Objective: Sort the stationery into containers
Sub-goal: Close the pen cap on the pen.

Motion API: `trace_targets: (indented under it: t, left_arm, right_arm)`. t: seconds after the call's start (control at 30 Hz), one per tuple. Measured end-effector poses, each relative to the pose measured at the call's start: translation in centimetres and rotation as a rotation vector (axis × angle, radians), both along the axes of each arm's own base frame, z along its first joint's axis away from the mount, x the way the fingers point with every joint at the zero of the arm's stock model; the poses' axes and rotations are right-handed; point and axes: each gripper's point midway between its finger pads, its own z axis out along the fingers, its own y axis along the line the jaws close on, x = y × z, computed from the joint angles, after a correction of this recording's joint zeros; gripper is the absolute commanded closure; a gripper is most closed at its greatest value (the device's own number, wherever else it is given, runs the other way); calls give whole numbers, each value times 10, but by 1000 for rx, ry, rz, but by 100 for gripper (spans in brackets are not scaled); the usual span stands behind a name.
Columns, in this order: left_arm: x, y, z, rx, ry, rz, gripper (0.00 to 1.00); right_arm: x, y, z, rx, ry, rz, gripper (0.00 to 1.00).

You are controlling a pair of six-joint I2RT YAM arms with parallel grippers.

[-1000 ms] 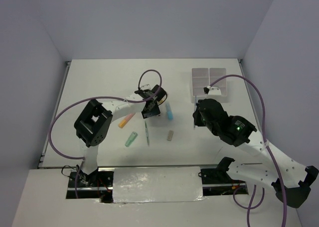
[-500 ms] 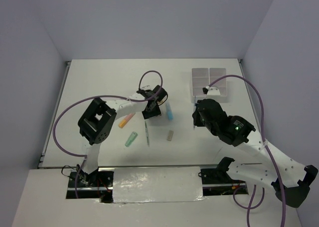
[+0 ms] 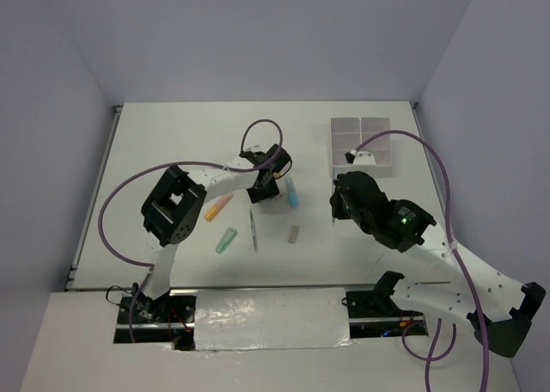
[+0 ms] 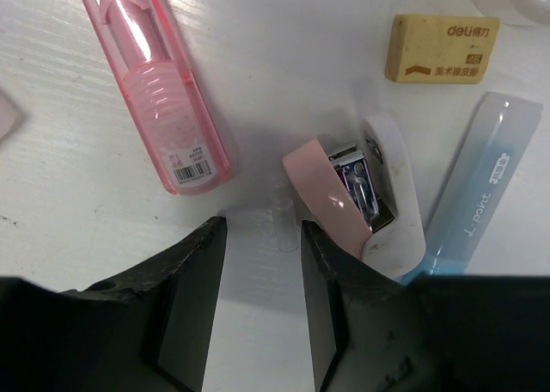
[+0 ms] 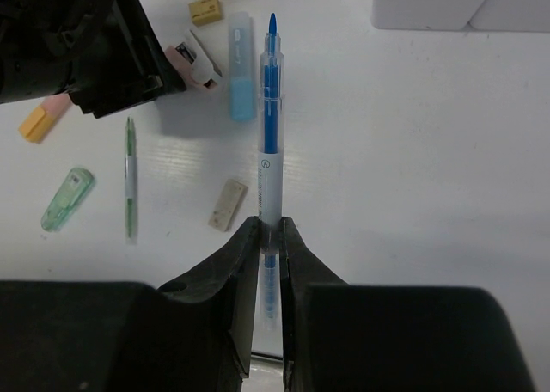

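The right gripper was clamped on a thin pen, clear-barrelled with a blue core and tip, held near the white divided box. Well left of that box, the left gripper hung with jaws apart, empty, beside a pink-and-white stapler.

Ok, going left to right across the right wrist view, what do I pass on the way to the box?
Green stick → thin teal pen → tan block → blue pen clamped in the right gripper → white box.
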Motion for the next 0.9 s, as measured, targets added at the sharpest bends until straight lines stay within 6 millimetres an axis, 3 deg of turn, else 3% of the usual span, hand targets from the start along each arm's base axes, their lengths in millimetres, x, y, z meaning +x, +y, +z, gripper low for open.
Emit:
trace_targets:
  t: [0.07,0.2,0.27,0.43,0.5,0.67,0.9]
  left_arm:
    - [1,-1,0,2,2,0,55]
    - [3,-3,-1,6,8,-3,55]
    - [4,-4,0,3,8,-3,65]
    - [3,-4,-2,2,14,-7,74]
    - [3,-5,-2,-1,12,-7,84]
    - [3,-6,-2,-16,5,-28,99]
    - [-10,1,0,-55,-7,-42,100]
  right_arm:
    - [0,0,-1,-3,3,1,100]
    - [1,1,0,1,-3,3,100]
    - [1,2,1,4,-5,4,100]
    - [1,3,1,11,-7,8,100]
    - [1,4,2,14,-7,11,100]
    - [1,5,2,20,-6,17,100]
    - [0,13,2,53,-10,50,100]
